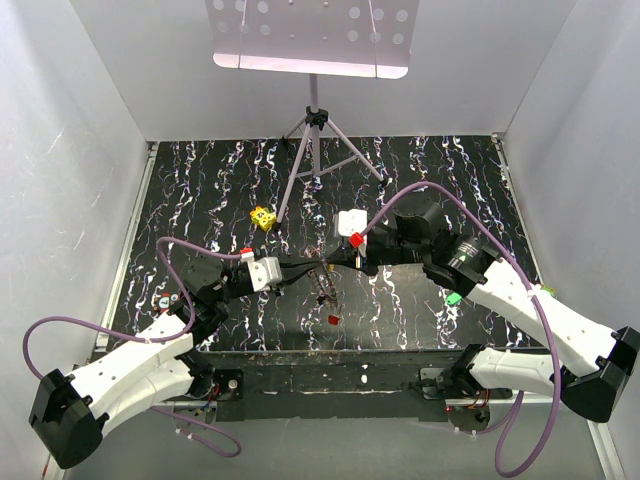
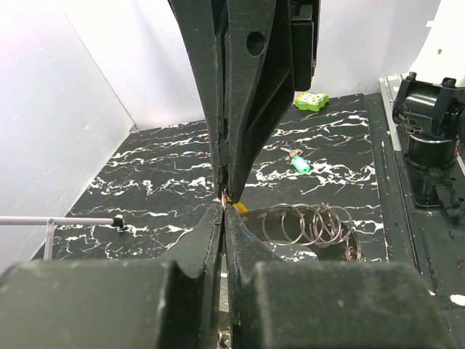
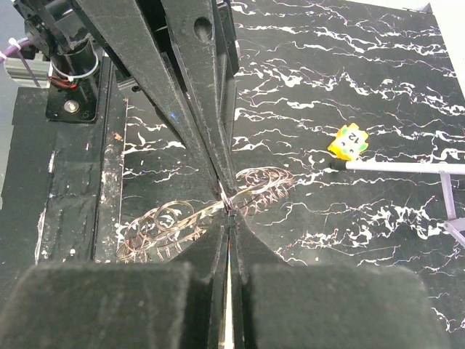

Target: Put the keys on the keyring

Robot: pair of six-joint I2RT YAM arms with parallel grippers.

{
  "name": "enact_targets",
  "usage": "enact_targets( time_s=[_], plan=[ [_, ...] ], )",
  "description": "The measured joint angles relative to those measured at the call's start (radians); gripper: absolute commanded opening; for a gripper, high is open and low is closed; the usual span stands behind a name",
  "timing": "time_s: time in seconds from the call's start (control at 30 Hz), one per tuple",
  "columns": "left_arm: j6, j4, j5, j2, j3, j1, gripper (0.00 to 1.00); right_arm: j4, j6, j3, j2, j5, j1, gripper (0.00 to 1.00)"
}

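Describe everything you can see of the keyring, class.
The keyring is a thin wire ring strung with many coppery metal loops, fanned out like a spiky wreath. It seems held above the black marbled table; the shut right gripper pinches its wire near the middle, clusters spreading to either side.

Yellow dotted cube [image 1: 263,217], tripod [image 1: 316,150], perhaps a music stand, black marbled tabletop [image 1: 200,180]

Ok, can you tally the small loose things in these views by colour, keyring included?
red key: 1
green key: 1
yellow cube: 1
green-and-yellow block: 1
coppery keyring: 1
Total: 5
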Motion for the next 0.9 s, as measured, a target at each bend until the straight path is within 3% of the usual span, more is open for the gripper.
enact_targets(
  time_s=[0.9],
  plan=[
    [0.009, 0.0, 0.004, 0.014, 0.002, 0.0, 0.0, 0.0, 0.017, 0.0, 0.0, -0.019, -0.009, 0.01]
  ],
)
